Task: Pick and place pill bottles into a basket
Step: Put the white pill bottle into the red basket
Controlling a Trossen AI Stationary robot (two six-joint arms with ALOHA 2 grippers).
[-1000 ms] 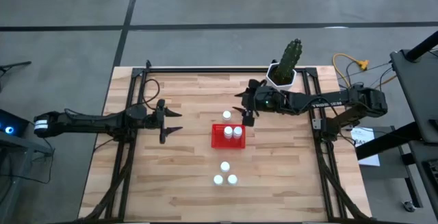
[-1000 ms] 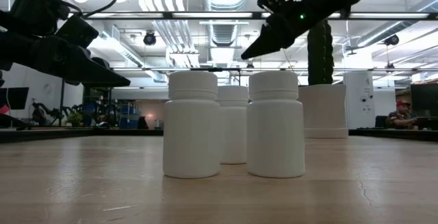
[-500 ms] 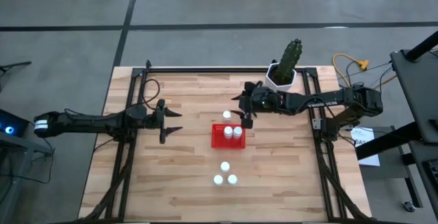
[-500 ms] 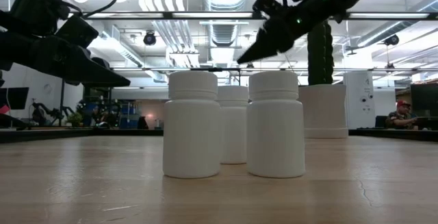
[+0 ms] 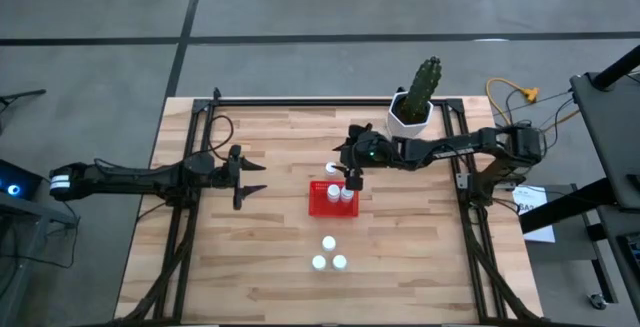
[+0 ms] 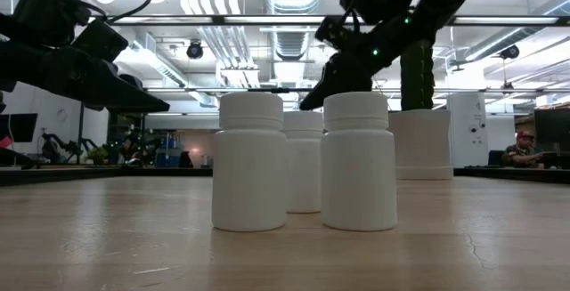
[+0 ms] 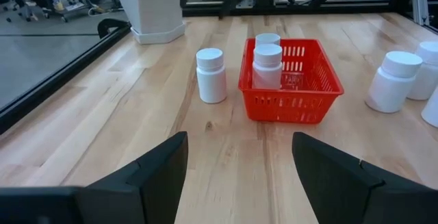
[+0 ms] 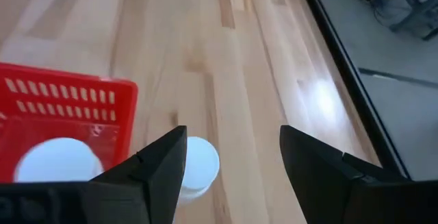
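Two small white cylindrical plastic pill bottles (image 5: 339,194) with round caps stand upright inside the small red rectangular slotted plastic basket (image 5: 322,207), which lies just below and on the near side of the right gripper (image 5: 349,174). A lone white pill bottle (image 5: 332,168) stands upright on the bare wooden slatted surface (image 5: 260,237) just outside the basket's far wall; in the right wrist view its cap (image 8: 197,168) shows by the inner edge of one dark finger (image 8: 159,166), seemingly just inside the gap, though the angle leaves that unsure. The right gripper hangs above this bottle with its fingers spread apart and nothing held between them. Three more white pill bottles (image 5: 328,255) stand clustered together on the surface, well apart from that gripper, beyond the basket toward the near edge. The left gripper (image 5: 249,176) hovers well to the left of the basket, its jaws wide and empty, pointed toward the basket. A white faceted pot with a green cactus (image 5: 417,97) stands behind the right arm, at the far edge.
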